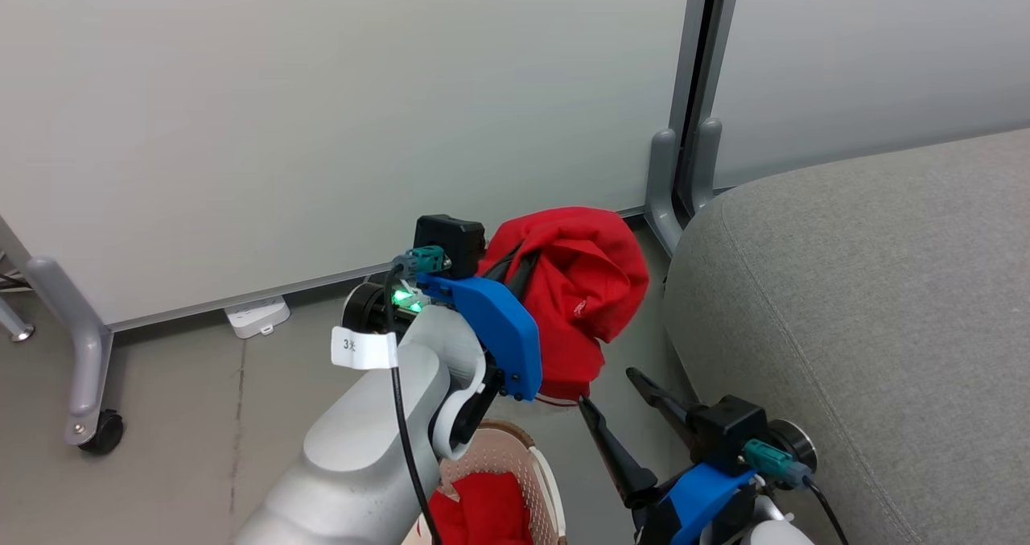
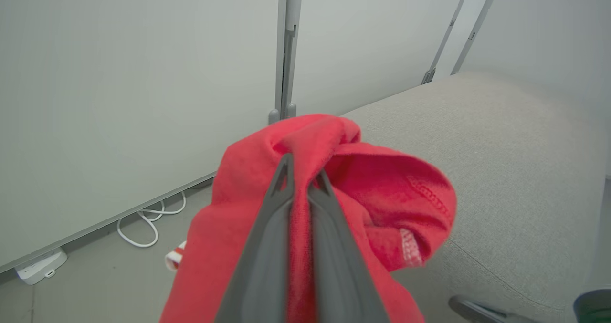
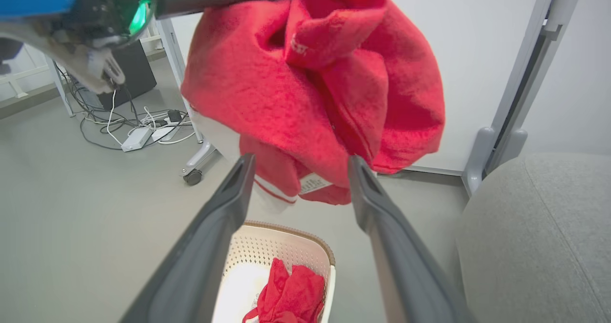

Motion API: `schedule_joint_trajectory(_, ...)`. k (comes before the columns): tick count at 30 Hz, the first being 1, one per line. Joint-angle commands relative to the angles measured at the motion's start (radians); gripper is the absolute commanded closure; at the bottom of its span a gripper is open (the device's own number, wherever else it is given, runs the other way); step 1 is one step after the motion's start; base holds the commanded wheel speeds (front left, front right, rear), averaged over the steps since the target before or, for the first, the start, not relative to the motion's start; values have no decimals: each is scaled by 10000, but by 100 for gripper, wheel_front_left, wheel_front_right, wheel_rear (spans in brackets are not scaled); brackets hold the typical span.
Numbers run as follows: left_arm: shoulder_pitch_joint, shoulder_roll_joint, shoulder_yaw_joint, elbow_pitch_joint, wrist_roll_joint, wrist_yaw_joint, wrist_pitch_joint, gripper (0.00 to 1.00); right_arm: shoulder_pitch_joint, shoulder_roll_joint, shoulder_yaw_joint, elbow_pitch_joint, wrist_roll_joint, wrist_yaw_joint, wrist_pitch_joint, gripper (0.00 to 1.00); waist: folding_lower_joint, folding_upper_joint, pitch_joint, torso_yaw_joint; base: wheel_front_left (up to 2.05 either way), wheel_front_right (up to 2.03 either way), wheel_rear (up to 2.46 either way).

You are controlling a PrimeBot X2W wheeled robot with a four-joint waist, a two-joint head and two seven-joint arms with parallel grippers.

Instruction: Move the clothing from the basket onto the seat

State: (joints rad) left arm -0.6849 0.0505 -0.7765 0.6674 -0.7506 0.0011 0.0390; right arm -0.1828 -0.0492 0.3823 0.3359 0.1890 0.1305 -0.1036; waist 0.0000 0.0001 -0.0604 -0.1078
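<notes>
Above the floor (image 1: 161, 448) beside the seat (image 1: 869, 287), the left end effector (image 2: 303, 170) is pinched tight on a red garment (image 1: 587, 287); the cloth hangs bunched in the air, near the seat's rounded edge and higher than the basket (image 3: 267, 249); the right end effector (image 1: 607, 390) stands spread wide, holding nothing, its fingertips just under the hanging cloth; a second red garment (image 3: 291, 289) lies crumpled inside the basket.
</notes>
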Motion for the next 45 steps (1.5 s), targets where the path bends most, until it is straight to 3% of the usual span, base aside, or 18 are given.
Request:
schedule_joint_trajectory(1,-192,1,-52,1,-66,89,-82,100,-81,-22,102,22,124,4,65,0,0,-1,33,5,0,0,0)
schedule_joint_trajectory(17,-620,2,-979,-17,-952,304,-358,100,-2419,-20,1460,2401,1526,4,161,0,0,-1,312,115,0,0,0)
schedule_joint_trajectory(18,-644,0,-1030,-12,-1005,311,-373,100,-2587,-22,1581,2564,1660,4,112,9,0,-1,315,122,0,0,0)
schedule_joint_trajectory(19,-660,0,-1086,2,-1055,317,-403,100,-2721,-23,1728,2736,1804,4,69,49,0,-1,314,128,0,0,0)
schedule_joint_trajectory(20,-679,2,-1144,21,-1106,330,-426,100,-2840,-22,1874,2876,1915,4,28,63,0,-1,311,132,0,0,0)
schedule_joint_trajectory(21,-712,3,-1201,41,-1151,343,-430,100,-2972,-19,2037,2993,2004,4,-25,90,0,-1,306,137,0,0,0)
schedule_joint_trajectory(22,-744,3,-1248,59,-1192,331,-443,100,-3097,-22,2170,3121,2052,4,-63,100,0,-1,300,139,0,0,0)
schedule_joint_trajectory(45,-1008,3,-1703,664,-1811,345,-882,100,-3823,-23,2891,4324,2589,4,-815,100,0,-1,234,29,0,0,0)
